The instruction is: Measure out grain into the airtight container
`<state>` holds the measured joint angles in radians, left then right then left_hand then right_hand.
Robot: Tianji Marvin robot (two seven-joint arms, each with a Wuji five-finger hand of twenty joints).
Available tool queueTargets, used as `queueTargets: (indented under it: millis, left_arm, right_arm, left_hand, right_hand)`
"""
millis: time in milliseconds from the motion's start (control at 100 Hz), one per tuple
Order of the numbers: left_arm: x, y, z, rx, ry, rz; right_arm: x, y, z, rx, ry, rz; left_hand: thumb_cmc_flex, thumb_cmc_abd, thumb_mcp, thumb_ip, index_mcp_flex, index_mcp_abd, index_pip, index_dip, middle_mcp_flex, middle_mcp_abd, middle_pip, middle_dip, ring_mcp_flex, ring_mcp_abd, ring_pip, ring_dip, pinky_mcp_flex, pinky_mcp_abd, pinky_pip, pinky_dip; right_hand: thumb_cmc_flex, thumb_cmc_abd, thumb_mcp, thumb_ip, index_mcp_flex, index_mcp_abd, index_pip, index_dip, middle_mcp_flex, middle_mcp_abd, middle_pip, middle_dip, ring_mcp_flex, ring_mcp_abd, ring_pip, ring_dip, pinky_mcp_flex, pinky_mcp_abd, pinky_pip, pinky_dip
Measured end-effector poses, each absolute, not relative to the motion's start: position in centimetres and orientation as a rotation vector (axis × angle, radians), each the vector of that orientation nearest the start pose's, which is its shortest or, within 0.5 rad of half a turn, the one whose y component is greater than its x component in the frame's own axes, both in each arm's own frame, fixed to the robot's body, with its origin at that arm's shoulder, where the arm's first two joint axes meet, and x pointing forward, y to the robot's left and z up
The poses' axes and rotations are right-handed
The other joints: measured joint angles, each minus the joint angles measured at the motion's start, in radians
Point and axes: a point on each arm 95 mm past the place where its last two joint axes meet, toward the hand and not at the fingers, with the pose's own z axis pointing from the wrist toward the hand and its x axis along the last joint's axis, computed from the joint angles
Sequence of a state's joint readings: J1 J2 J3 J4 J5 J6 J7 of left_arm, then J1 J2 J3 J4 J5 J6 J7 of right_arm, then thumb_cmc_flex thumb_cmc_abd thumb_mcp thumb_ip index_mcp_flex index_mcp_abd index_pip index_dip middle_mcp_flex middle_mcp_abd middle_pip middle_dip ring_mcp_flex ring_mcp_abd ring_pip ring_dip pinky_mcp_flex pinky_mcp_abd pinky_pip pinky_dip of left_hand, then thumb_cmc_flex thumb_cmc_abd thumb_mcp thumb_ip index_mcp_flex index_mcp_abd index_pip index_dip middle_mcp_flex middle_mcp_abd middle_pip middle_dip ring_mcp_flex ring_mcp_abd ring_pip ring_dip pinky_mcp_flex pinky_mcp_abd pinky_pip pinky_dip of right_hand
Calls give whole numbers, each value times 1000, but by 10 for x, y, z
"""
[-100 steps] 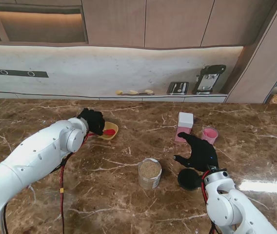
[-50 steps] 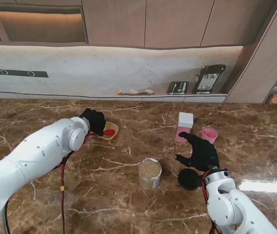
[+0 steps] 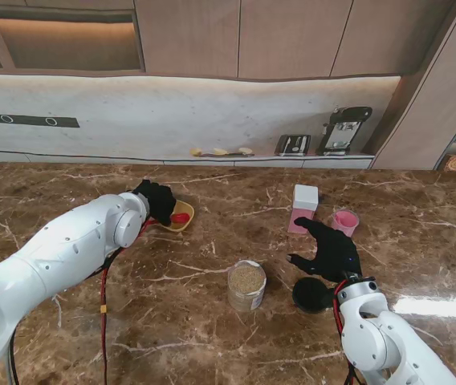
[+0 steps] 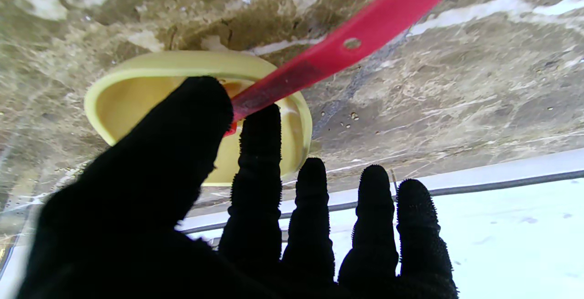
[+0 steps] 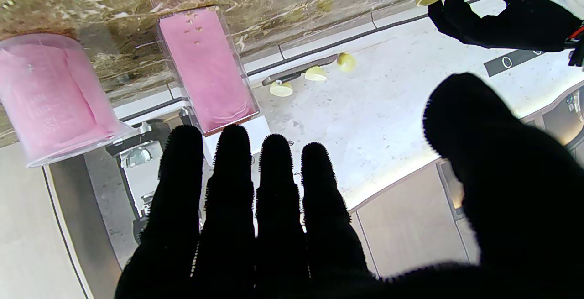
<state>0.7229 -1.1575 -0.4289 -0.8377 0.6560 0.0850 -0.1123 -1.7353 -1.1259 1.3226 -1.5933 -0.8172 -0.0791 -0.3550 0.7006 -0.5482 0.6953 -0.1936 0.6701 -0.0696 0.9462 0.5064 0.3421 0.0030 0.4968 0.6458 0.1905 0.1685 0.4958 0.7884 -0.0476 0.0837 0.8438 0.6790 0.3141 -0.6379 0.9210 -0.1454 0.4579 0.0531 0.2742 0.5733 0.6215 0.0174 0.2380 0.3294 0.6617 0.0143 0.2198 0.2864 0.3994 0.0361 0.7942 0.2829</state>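
Observation:
The red scoop [image 3: 181,216] lies in the yellow bowl [image 3: 183,214] at the left, its handle [image 4: 346,43] sticking out over the rim [image 4: 137,68]. My left hand [image 3: 155,200] is at the bowl. Its thumb [image 4: 182,139] and forefinger [image 4: 255,153] pinch the handle close to the scoop's head, and the other fingers stay straight. A glass jar of grain [image 3: 246,285] stands uncovered in the middle, with its black lid [image 3: 311,295] beside it. My right hand [image 3: 331,249] hovers open over that lid, fingers spread [image 5: 237,207].
A pink container with a white lid [image 3: 303,208] and a pink measuring cup [image 3: 344,222] stand just beyond my right hand, and both show in the right wrist view [image 5: 205,66] [image 5: 50,93]. The back counter holds appliances [image 3: 342,128].
My left hand has lowered slightly at the bowl. The scoop, jar and right hand have not moved.

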Motion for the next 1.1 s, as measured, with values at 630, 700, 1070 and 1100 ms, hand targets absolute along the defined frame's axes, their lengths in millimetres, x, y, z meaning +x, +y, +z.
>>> queueTargets:
  millis: [630, 700, 1070, 1100]
  left_arm:
    - [565, -20, -332, -1193, 1870, -1013]
    - [566, -20, -332, -1187, 1876, -1009]
    - [567, -23, -335, -1188, 1887, -1001]
    - [567, -23, -335, -1187, 1886, -1002]
  right_arm:
    - [361, -37, -342, 1331, 1102, 1682]
    - [361, -37, -342, 1330, 1102, 1683]
    - [362, -38, -343, 1332, 1099, 1681]
    - [362, -39, -343, 1332, 1099, 1681]
  left_hand:
    - [43, 2, 1, 0, 42, 22, -78, -159, 48, 0, 14, 0, 5, 0, 10, -4, 0, 0, 24, 1]
    - [43, 2, 1, 0, 75, 36, -112, -191, 68, -1, 14, 0, 5, 0, 10, -4, 0, 0, 24, 1]
    - [65, 8, 33, -19, 119, 36, -38, -182, 79, -7, 15, 0, 26, 0, 21, -5, 0, -1, 24, 1]
    - [65, 8, 33, -19, 115, 35, -35, -173, 79, -7, 15, 0, 26, 0, 21, -5, 0, -1, 24, 1]
  right_hand:
    - [0, 0, 5, 0, 0, -1, 0, -1, -1, 0, 0, 0, -1, 0, 0, 0, 0, 1, 0, 0]
    - [0, 0, 5, 0, 0, -1, 0, -1, -1, 0, 0, 0, -1, 0, 0, 0, 0, 1, 0, 0]
    - [0, 2, 5, 0, 0, -11, 0, -1, -1, 0, 0, 0, -1, 0, 0, 0, 0, 3, 0, 8]
    - [0, 2, 5, 0, 0, -11, 0, -2, -1, 0, 0, 0, -1, 0, 0, 0, 0, 3, 0, 8]
